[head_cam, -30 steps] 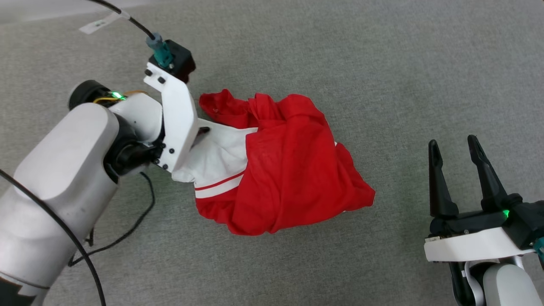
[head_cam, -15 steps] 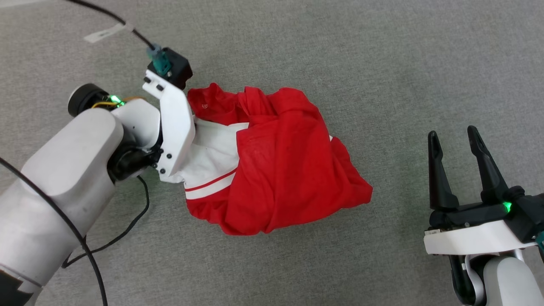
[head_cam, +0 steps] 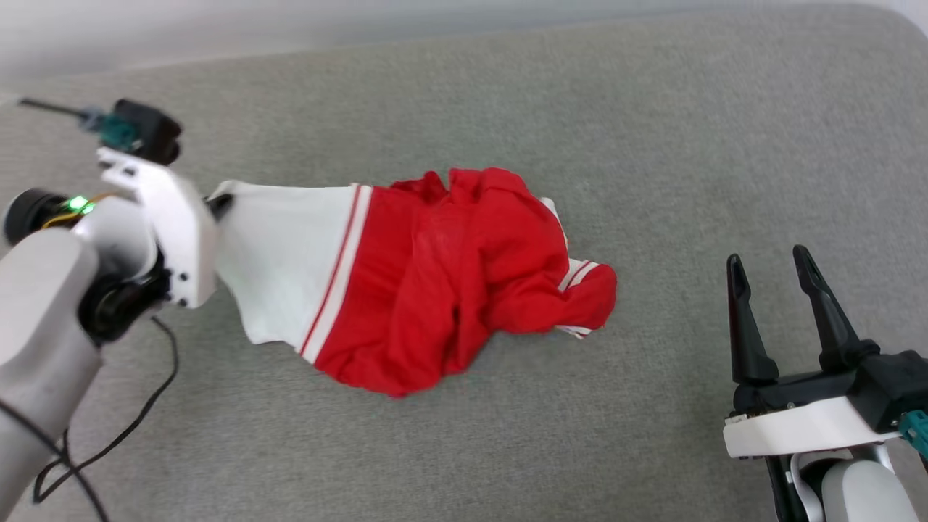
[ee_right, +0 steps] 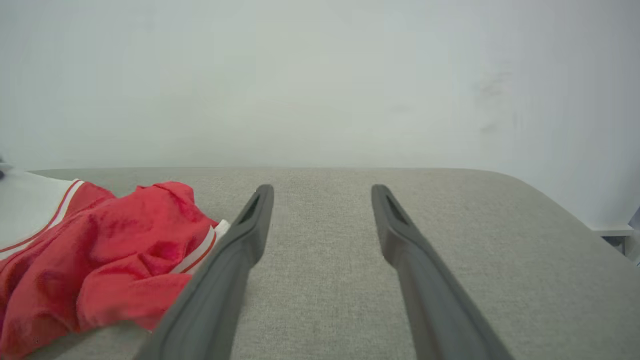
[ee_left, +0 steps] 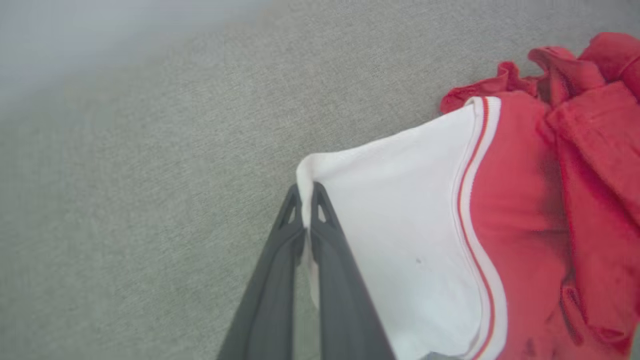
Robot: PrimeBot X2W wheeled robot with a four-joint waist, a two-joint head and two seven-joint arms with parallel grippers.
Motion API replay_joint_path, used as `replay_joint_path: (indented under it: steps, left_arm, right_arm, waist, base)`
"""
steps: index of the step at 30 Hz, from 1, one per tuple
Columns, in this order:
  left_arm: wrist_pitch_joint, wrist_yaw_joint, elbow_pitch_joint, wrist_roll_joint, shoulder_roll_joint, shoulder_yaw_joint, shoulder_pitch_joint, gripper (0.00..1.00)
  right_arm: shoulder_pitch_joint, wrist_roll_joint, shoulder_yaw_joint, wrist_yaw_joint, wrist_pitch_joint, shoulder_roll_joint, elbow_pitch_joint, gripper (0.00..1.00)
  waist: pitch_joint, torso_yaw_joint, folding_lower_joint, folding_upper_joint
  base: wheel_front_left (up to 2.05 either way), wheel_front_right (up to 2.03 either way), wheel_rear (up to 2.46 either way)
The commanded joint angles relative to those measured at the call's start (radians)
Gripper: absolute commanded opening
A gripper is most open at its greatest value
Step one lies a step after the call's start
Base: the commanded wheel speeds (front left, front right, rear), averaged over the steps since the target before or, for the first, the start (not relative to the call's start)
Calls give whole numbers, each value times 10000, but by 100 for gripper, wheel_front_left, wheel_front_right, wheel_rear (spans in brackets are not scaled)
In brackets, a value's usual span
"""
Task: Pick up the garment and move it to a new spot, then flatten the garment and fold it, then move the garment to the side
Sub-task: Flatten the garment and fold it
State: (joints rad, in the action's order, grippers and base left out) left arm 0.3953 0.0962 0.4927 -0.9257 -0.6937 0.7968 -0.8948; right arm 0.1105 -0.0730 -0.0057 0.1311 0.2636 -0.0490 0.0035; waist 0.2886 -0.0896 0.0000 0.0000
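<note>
Left gripper first: pinched tight on the white sleeve corner of the garment, stretched rightward from there over the grey pad. Right gripper spread wide, well apart. Bare pad all round, far edge beyond. Red body bunched, striped trim showing.

One crumpled red jersey garment with a white sleeve lies on one grey fabric-covered surface, between its middle and its left edge. Two stretches of red-and-white striped trim show on the garment. There are two grippers, the left gripper and the right gripper, each with two long dark fingers, four in all.
</note>
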Motion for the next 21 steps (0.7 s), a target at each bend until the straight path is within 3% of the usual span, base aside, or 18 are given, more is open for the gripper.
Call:
replay_joint_path:
  steps: [1, 6, 12, 13, 14, 17, 21]
  left_arm:
    - [-144, -72, 3, -43, -159, -87, 233, 0]
    - [-958, -547, -290, -469, -773, -494, 1565, 0]
    - [-1573, -998, -650, -1068, -986, -572, 3476, 0]
    - [-1696, -1078, -723, -1086, -951, -544, 3698, 28]
    - [-1838, -1212, -826, -1110, -865, -529, 3912, 100]
    - [-2408, -1411, -1138, -1027, -618, -478, 4419, 100]
    - [-4039, -1563, -1531, -579, -346, -776, 4531, 100]
  right_arm:
    - [-131, 48, -30, -7, 16, -23, 35, 100]
    - [-371, 161, -41, -7, 16, -23, 150, 100]
    - [-565, 329, 10, -7, 16, -23, 262, 100]
    - [-569, 347, 12, -7, 16, -23, 257, 100]
    - [-596, 356, 6, -7, 16, -23, 266, 100]
    - [-698, 394, -14, -7, 16, -22, 308, 100]
    - [-732, 439, 3, -7, 16, -24, 343, 100]
  waist:
    - [-349, 326, 0, 0]
    - [-813, 674, 0, 0]
    - [-1230, 976, 0, 0]
    - [-1275, 1013, 0, 0]
    - [-1327, 1053, 0, 0]
    - [-1469, 1160, 0, 0]
    - [-1661, 1246, 0, 0]
  base:
    - [0, 0, 0]
    - [0, 0, 0]
    - [0, 0, 0]
    - [0, 0, 0]
    - [0, 0, 0]
    - [0, 0, 0]
    - [0, 0, 0]
